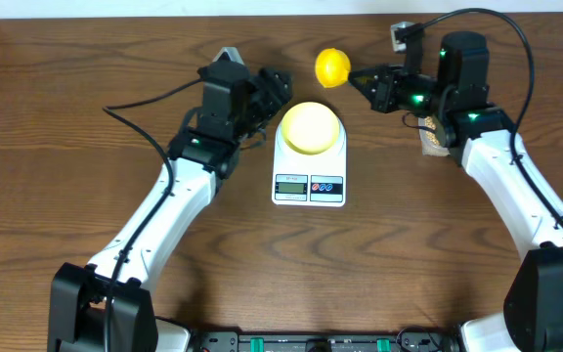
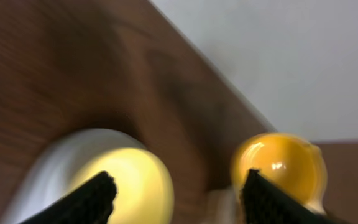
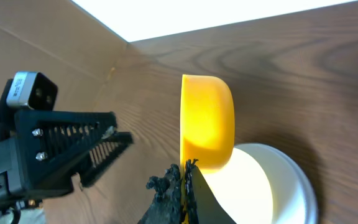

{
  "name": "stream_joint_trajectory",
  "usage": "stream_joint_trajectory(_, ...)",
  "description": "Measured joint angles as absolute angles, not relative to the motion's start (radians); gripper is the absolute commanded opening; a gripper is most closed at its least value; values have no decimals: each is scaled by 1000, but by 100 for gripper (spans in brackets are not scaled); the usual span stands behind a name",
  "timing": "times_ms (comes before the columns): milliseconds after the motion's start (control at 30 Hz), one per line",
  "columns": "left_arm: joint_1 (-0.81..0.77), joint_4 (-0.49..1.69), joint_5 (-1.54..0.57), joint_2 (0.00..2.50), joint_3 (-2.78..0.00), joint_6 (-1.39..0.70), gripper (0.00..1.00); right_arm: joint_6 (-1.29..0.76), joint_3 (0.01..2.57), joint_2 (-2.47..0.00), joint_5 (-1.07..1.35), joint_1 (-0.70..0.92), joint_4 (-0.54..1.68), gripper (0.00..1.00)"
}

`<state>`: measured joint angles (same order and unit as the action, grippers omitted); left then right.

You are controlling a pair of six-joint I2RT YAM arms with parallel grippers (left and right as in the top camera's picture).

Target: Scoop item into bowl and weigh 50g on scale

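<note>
Pale yellow bowl point(image 1: 311, 127) is set on the white scale point(image 1: 309, 186), with no beans seen inside it. Left gripper point(image 1: 274, 93) is just left of the bowl, jaws spread, nothing held. Right gripper point(image 1: 362, 82) is clamped on the yellow scoop point(image 1: 332, 66), just beyond the bowl's far side. Filling is judged not yet begun. The scoop is to be loaded next from the beans point(image 1: 433, 139), partly hidden under the right arm.

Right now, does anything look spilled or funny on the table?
Nothing stands out. Nothing is spilled on the table. The pale yellow bowl sits squarely on the white scale, and the right fingers hold the yellow scoop just beyond it.
</note>
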<state>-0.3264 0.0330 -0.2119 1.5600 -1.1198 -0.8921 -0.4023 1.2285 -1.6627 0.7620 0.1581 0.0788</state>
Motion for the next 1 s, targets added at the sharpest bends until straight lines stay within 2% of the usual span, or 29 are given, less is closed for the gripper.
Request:
stream_joint_trajectory(233,-241,199,-212,1560,-1120,-590,72,-328,1237,-1662,762,91,221,1)
stream_joint_trajectory(300,-223,223,-212,1560,-1120,-543,95,-293,1245,-1661,762,74,286,1)
stream_joint_trajectory(333,-212,232,-211,1560,-1120,-526,99,-268,1252,-1660,761,66,323,1)
stream_joint_trajectory(700,-172,356,-212,1560,-1120,-466,99,-54,1300,-1617,724,55,503,1)
stream_joint_trajectory(1000,-172,312,-212,1560,-1120,-463,98,13,1301,-1616,691,35,548,1)
